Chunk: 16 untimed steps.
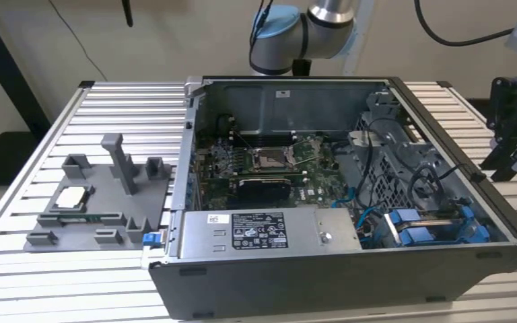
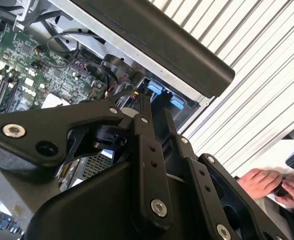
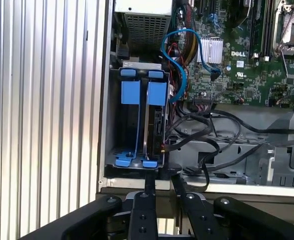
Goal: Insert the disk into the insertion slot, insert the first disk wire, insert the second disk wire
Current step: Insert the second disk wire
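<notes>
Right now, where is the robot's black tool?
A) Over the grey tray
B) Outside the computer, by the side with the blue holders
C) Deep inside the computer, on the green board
B: in the exterior view the tool hangs outside the computer case, on the exterior view's right. That is the side with the blue holders, far from the grey tray.

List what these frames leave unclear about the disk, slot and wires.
End effector: exterior view, cut off by the right edge.
Slot: first wrist view sees it edge-on, so whether its blue carriers hold a disk is unclear.
Wire ends: same view, black cables overlap beside the slot, hiding any plugs.
Slot, second wrist view: mostly covered by the end effector's linkage.
</notes>
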Each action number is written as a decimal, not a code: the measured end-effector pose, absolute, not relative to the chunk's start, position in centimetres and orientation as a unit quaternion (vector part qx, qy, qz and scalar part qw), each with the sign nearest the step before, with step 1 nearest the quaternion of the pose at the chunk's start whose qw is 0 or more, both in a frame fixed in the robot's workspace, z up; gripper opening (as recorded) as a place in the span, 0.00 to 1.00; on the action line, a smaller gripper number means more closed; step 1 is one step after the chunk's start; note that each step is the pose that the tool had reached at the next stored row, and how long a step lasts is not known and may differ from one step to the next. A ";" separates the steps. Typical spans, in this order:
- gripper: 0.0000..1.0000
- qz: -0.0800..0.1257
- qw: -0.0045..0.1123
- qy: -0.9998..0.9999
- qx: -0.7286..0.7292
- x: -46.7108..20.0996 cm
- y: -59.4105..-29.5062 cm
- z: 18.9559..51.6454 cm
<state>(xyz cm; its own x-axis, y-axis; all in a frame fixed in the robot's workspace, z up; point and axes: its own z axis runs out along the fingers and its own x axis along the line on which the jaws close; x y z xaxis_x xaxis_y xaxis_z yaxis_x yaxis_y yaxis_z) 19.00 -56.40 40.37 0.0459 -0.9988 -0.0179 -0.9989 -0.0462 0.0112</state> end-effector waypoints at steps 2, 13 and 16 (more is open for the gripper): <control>0.27 0.012 0.004 0.691 -0.723 19.0 -56.3 40.4; 0.27 0.024 0.017 0.690 -0.723 19.1 -56.3 39.9; 0.27 0.024 0.017 0.690 -0.723 19.1 -56.3 39.8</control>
<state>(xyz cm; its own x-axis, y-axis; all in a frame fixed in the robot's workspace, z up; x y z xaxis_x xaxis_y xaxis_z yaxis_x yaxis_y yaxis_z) 19.06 -56.26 39.81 0.0459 -0.9972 -0.0584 -0.9989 -0.0466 0.0093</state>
